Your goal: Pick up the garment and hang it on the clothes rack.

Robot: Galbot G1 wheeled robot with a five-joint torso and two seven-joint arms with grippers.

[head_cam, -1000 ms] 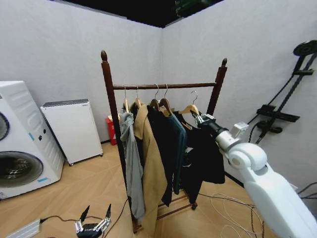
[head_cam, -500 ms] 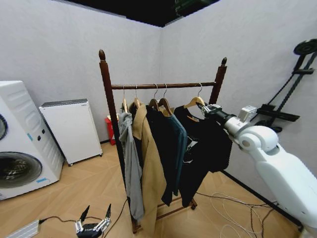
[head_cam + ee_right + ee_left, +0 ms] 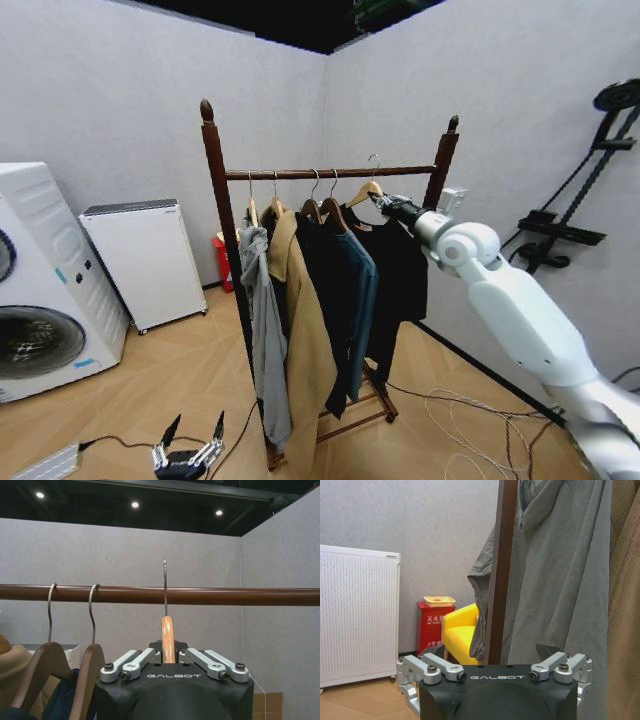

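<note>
Right claw (image 3: pixel 385 205) clamped on garment (image 3: pixel 400 275) hanger

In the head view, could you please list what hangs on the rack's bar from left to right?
Grey sweatshirt → tan coat → dark coat → blue jacket → black jacket, its hanger gripped by the right gripper.

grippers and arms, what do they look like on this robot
The right arm is smooth glossy white with rounded joints, narrowing to a black wrist. The right gripper and left gripper match: a matte black body lettered GALBOT in pale print, with silver metal linkage fingers fastened by dark bolts.
</note>
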